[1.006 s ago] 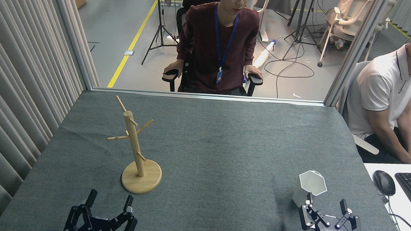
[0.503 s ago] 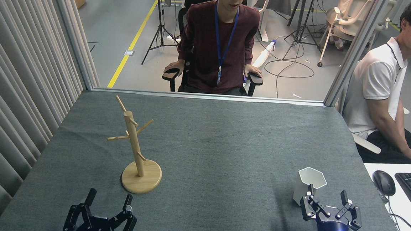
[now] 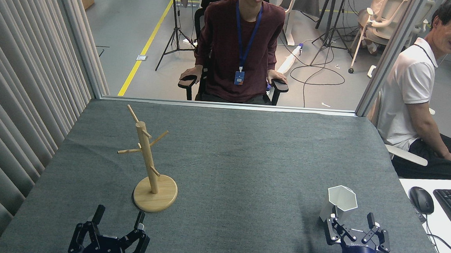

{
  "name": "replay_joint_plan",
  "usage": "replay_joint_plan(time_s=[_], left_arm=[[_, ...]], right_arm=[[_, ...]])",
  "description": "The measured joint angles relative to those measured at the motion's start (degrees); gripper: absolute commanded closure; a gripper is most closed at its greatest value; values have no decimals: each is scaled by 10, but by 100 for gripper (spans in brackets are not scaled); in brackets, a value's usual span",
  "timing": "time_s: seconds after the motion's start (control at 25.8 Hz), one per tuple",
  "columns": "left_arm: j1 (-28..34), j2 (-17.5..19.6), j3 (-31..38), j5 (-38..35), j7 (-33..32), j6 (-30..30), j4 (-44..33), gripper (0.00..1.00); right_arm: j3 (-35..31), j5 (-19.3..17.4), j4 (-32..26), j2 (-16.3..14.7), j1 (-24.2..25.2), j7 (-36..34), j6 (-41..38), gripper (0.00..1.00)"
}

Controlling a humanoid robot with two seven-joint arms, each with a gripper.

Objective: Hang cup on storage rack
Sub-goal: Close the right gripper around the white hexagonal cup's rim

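Right gripper [image 3: 352,228] near right, fingers spread wide, empty, just short of cup [image 3: 340,204]. Left gripper [image 3: 117,223] near left, also wide, idle. Cup upright on table [image 3: 247,159]; storage rack [image 3: 150,165] well apart, left. Advice: centre fingers around faceted wall, close gently, avoid tipping. Versus earlier frames: right gripper shifted left, cup slightly turned.
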Motion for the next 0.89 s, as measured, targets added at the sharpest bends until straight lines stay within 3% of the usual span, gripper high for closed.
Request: replay_joint_plan(time_s=[0.89], left_arm=[[8,0,22,1,11,-5,0,1]], right_arm=[[31,0,95,9,-73,1,5,2]])
